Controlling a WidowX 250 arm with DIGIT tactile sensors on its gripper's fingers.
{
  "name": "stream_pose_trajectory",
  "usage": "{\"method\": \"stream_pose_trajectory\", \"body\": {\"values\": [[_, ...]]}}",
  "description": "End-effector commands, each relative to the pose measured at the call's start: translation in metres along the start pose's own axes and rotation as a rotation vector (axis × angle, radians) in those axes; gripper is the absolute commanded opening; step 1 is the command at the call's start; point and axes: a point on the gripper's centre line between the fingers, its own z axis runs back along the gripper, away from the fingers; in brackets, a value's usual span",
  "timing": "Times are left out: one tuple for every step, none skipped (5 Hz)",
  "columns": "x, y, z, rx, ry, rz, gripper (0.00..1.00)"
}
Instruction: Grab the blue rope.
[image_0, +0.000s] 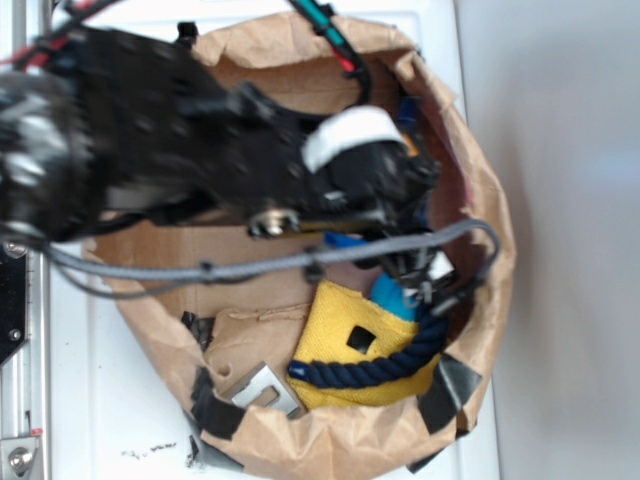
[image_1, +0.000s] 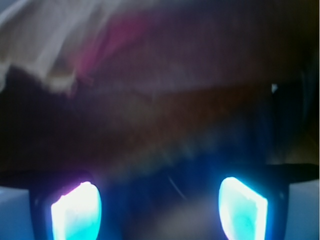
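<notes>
Black arm (image_0: 180, 130) — white band (image_0: 348, 135) near the wrist, gray braided cable (image_0: 260, 265), red wires up top.

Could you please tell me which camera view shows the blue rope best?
The exterior view: the blue rope shows sharply there, curving across the yellow cloth inside the paper bag. The wrist view is too blurred to make the rope out; only the glowing fingertips are distinct.
</notes>
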Motion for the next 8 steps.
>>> {"method": "stream_pose_trajectory", "body": {"values": [[0.018, -0.008, 0.002, -0.008, -0.024, -0.004, 0.00], [0.019, -0.006, 0.006, 0.001, -0.020, 0.003, 0.00], [0.023, -0.002, 0.014, -0.005, 0.030, 0.014, 0.00], [0.026, 0.005, 0.027, -0.024, 0.106, 0.027, 0.00], [0.026, 0.013, 0.037, -0.033, 0.140, 0.015, 0.00], [0.022, 0.020, 0.038, 0.018, 0.189, -0.027, 1.00], [0.010, 0.025, 0.039, 0.118, 0.295, -0.023, 1.00], [-0.007, 0.029, 0.048, 0.135, 0.336, -0.056, 1.00]]}}
